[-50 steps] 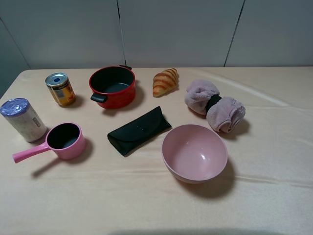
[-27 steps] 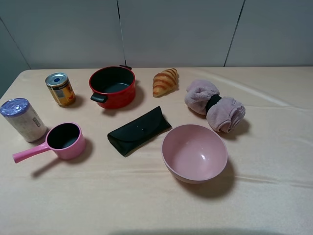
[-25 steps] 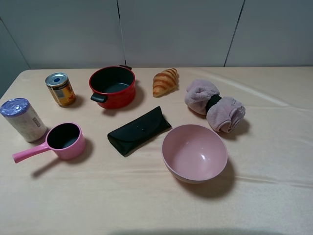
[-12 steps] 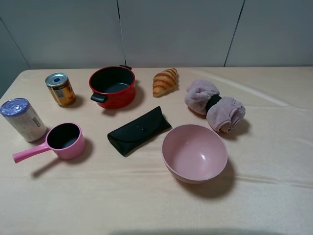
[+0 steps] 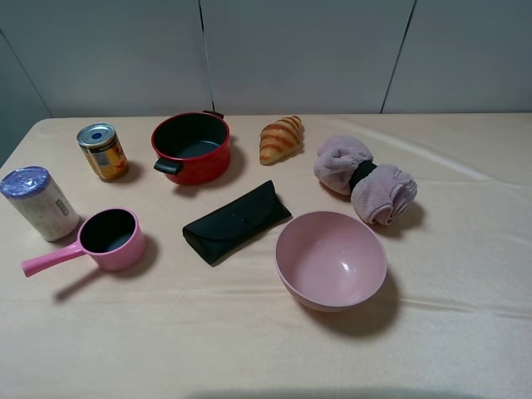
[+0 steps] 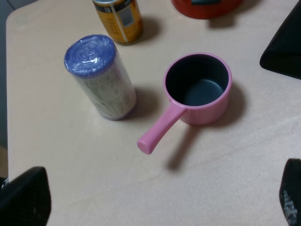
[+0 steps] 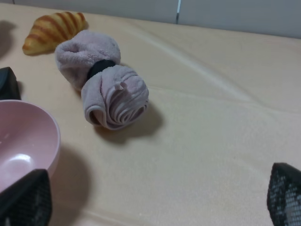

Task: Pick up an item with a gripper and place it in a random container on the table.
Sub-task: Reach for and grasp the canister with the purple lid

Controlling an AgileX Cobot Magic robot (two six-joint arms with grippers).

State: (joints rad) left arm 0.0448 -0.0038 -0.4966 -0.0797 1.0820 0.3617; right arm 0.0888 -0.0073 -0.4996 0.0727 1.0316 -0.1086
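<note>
The item, a white speckled cylinder (image 5: 37, 202) with a shiny purple-blue top, stands upright at the table's left edge; it also shows in the left wrist view (image 6: 99, 77). The container, a wide plain pink bowl (image 5: 331, 259), stands empty right of centre, and its rim shows in the right wrist view (image 7: 28, 136). My left gripper (image 6: 157, 200) is open and empty, above the table on the near side of the cylinder. My right gripper (image 7: 155, 195) is open and empty, beside the bowl. Neither gripper shows in the exterior high view.
A small pink long-handled saucepan (image 5: 104, 239) stands just right of the cylinder. A gold-labelled tin can (image 5: 102, 151), a red pot (image 5: 191, 147) and a croissant (image 5: 281, 138) stand along the back. A black case (image 5: 237, 221) lies mid-table, a rolled mauve towel (image 5: 366, 179) behind the bowl.
</note>
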